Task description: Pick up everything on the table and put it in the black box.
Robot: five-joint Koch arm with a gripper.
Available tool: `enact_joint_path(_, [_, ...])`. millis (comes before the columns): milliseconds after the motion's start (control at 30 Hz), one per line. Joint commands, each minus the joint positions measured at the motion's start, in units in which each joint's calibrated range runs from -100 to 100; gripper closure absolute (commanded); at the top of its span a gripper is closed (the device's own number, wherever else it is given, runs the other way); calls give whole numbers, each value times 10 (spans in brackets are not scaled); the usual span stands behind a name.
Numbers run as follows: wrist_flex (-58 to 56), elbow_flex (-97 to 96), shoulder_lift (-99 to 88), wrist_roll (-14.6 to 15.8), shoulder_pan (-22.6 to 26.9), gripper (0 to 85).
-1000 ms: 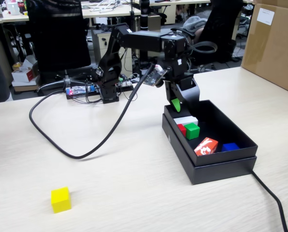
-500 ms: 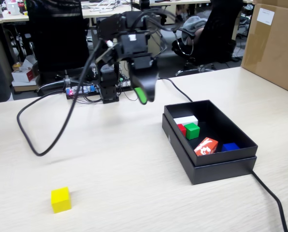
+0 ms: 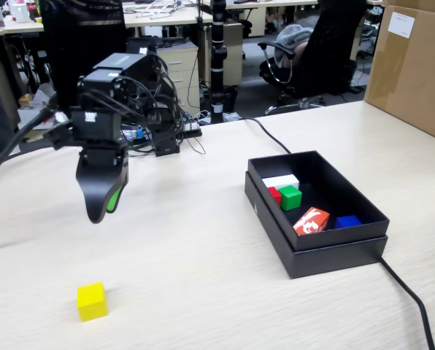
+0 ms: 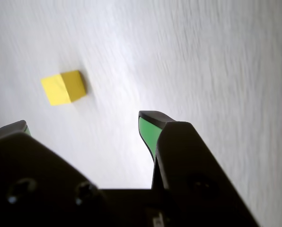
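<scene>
A yellow cube point(image 3: 91, 301) point(image 4: 63, 87) lies alone on the pale wood table point(image 3: 188, 262) near the front left in the fixed view. My gripper point(image 3: 103, 213) point(image 4: 84, 124) hangs in the air above and behind it, open, with nothing between its green-lined fingers. In the black box point(image 3: 333, 248) at the right lie a green cube point(image 3: 290, 197) and a red cube point(image 3: 275, 195), side by side near its back left corner.
The box also holds a white block point(image 3: 281, 181), a red-and-white packet point(image 3: 311, 220) and a blue piece point(image 3: 347, 221). A black cable point(image 3: 411, 299) runs from the box's front right corner. A big brown carton point(image 3: 411, 65) stands at the far right.
The arm has swung left from above the box, across the table, to a spot over the yellow cube's side. The cubes in the box have not moved.
</scene>
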Motion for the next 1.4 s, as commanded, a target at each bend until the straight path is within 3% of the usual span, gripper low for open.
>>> enact_joint_path(0, [24, 75, 43, -5, -6, 388])
enact_joint_path(333, [26, 308, 259, -8, -4, 391])
enact_joint_path(700, [137, 335, 363, -22, -1, 395])
enact_joint_path(1367, [193, 335, 420, -44, 7, 410])
